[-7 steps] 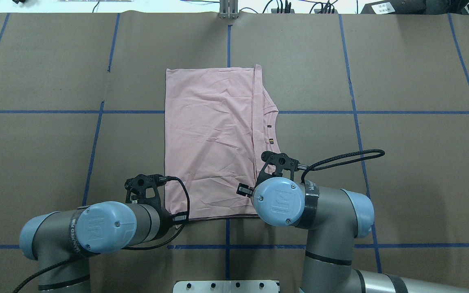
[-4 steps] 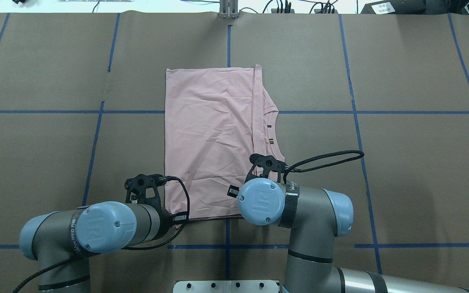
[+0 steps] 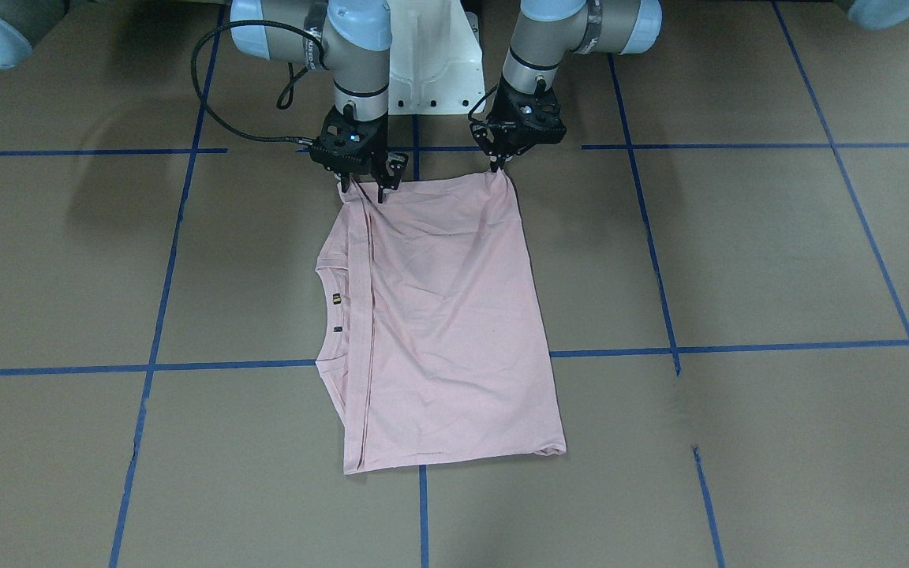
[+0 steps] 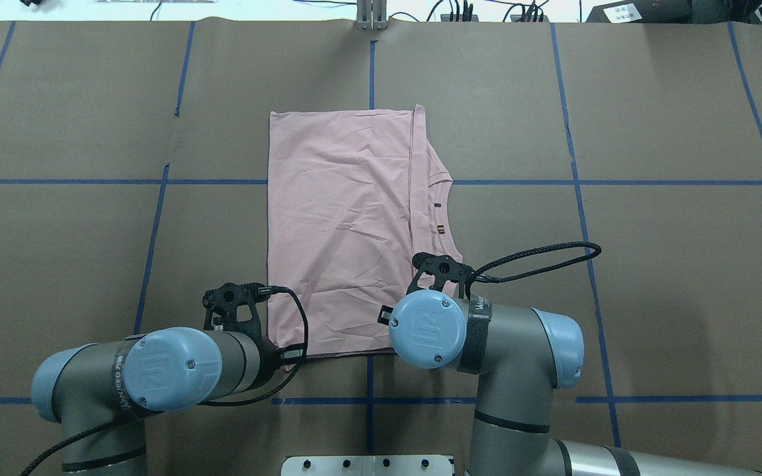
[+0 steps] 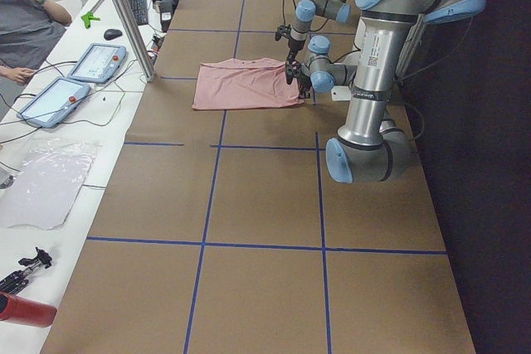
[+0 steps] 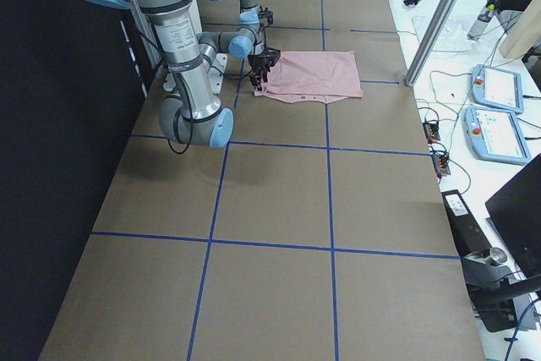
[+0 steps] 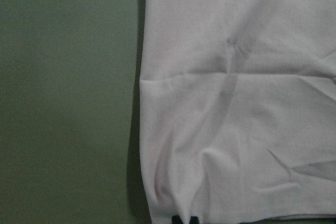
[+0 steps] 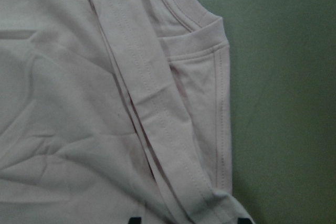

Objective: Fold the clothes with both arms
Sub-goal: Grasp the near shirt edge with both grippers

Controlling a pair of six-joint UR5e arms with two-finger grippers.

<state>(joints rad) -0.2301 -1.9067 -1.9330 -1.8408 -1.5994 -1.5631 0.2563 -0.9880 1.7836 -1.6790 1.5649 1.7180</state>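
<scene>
Your left gripper has its jaws pinched together on the near left corner of the pale pink T-shirt, and the cloth rises to a small peak at the tips. Your right gripper stands with its jaws wide apart, straddling the near right corner. In its wrist view a stitched band of the folded cloth runs between the two tips; you cannot tell whether they press on the fabric. The table is covered in brown paper and marked off in squares by blue tape lines. The shirt lies flat on it as a creased, folded rectangle, straight out from the white pedestal, with the neck tags toward the robot's right. Past the table's far edge you see a white bench carrying two control pendants, with a person seated at its end.
</scene>
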